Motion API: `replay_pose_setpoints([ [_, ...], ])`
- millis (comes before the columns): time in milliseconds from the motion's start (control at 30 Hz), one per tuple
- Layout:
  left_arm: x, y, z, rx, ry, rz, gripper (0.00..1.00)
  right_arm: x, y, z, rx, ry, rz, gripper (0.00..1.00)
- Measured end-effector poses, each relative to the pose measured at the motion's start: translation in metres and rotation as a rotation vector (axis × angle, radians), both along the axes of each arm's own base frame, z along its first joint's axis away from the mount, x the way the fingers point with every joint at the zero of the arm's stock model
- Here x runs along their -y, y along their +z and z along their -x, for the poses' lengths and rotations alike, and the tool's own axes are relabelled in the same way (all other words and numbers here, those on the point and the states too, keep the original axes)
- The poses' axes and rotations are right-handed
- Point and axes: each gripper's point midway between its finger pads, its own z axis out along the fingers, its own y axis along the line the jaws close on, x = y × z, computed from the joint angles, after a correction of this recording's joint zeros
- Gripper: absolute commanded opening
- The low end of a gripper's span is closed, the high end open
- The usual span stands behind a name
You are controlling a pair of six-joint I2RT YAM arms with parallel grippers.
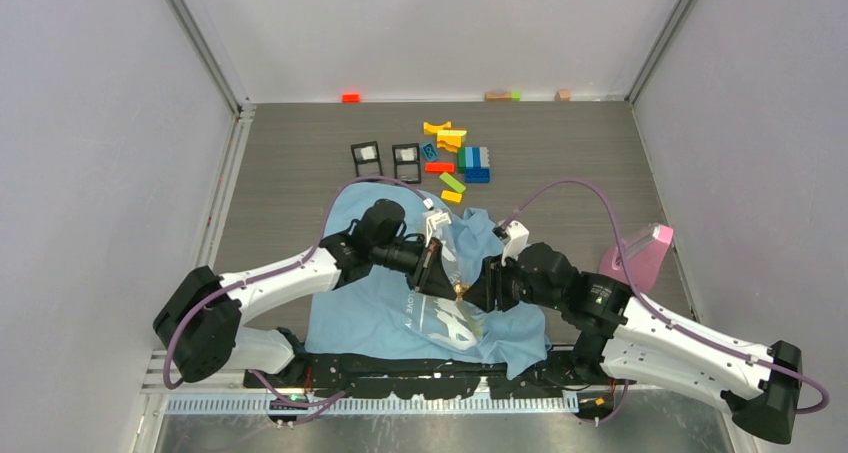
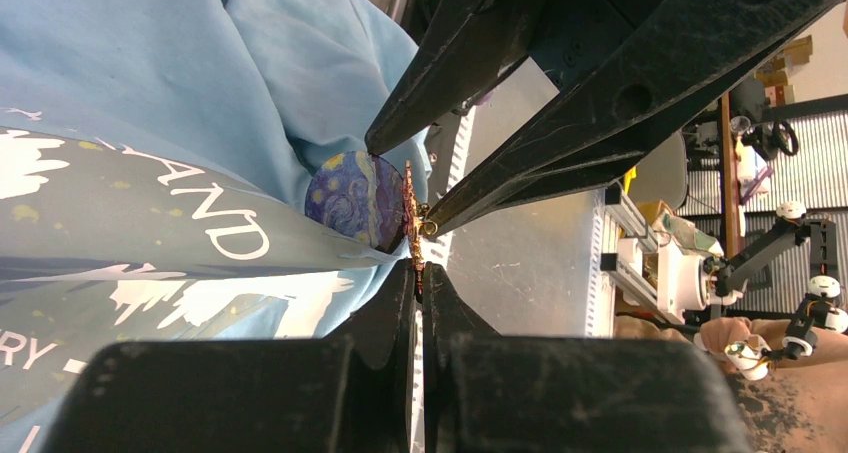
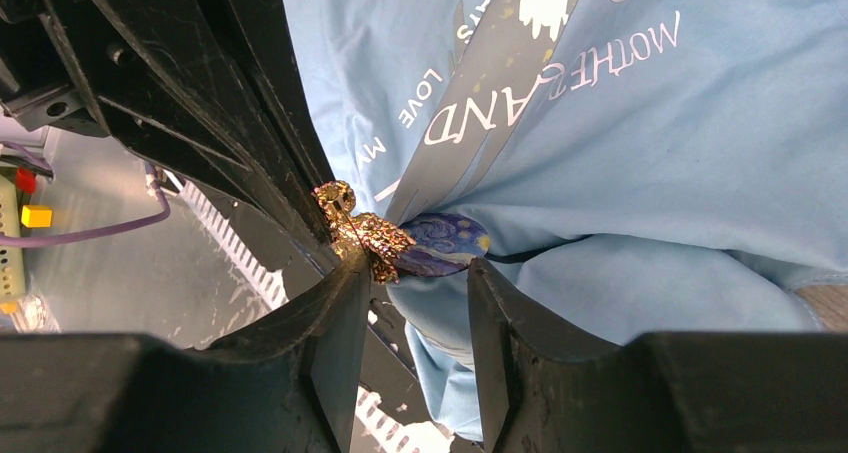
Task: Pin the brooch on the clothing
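At the near edge of the grey wood-grain table [image 1: 290, 163] lies the light blue cotton T-shirt [image 1: 370, 313]. It is rumpled into soft folds, and white lettering and yellow-green flecks run across its chest.

Over it, the two white-and-black arms [image 1: 290, 273] meet tip to tip. The left gripper [image 2: 421, 273] has its scuffed black fingers pressed together on the thin edge of the brooch [image 3: 385, 238]. The brooch is a glittering coppery-gold ornament with a round dark blue disc painted in pale swirls. It sits at a raised fold of the shirt, with the disc against the fabric. The right gripper [image 3: 420, 283] is spread, with one fingertip on each side of the brooch. Whether either tip touches it cannot be told.

From above, the brooch is only a gold speck between the wrists. Its pin and clasp cannot be made out in any view. The folds and the arms cut off much of the lettering.

Open table surface runs along the shirt's left side. On the right, a pink wedge-shaped plastic object [image 1: 640, 255] sits near the right arm. Farther back are two small black-framed squares [image 1: 367, 156] and a cluster of coloured plastic toy blocks [image 1: 470, 161]. The nearest yellow block is just beside the shirt's far edge. A few more small blocks [image 1: 350, 97] lie against the far wall.
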Motion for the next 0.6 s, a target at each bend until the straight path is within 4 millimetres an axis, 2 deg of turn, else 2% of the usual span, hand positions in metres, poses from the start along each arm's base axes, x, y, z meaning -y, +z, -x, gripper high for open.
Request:
replay_pose_setpoints([
  [200,0.003,0.004,-0.007,0.026,0.025,0.008,0.0,0.008,0.01,-0.007,0.032,-0.068,-0.031,0.47],
  [333,0.007,0.01,-0.011,0.047,0.034,0.021,0.0,0.015,0.018,-0.009,0.062,-0.106,-0.063,0.53],
  [367,0.007,0.01,-0.011,0.045,0.036,0.017,0.05,0.016,0.019,-0.01,0.067,-0.115,-0.065,0.57],
  [400,0.006,0.008,-0.01,0.039,0.035,0.01,0.15,0.018,0.02,-0.012,0.073,-0.127,-0.065,0.6],
  [500,0.004,0.004,-0.007,0.029,0.031,-0.011,0.53,0.022,0.02,-0.015,0.082,-0.149,-0.059,0.7],
  [600,0.002,0.0,-0.008,0.027,0.041,-0.047,0.75,0.026,0.019,-0.018,0.088,-0.168,-0.041,0.77],
])
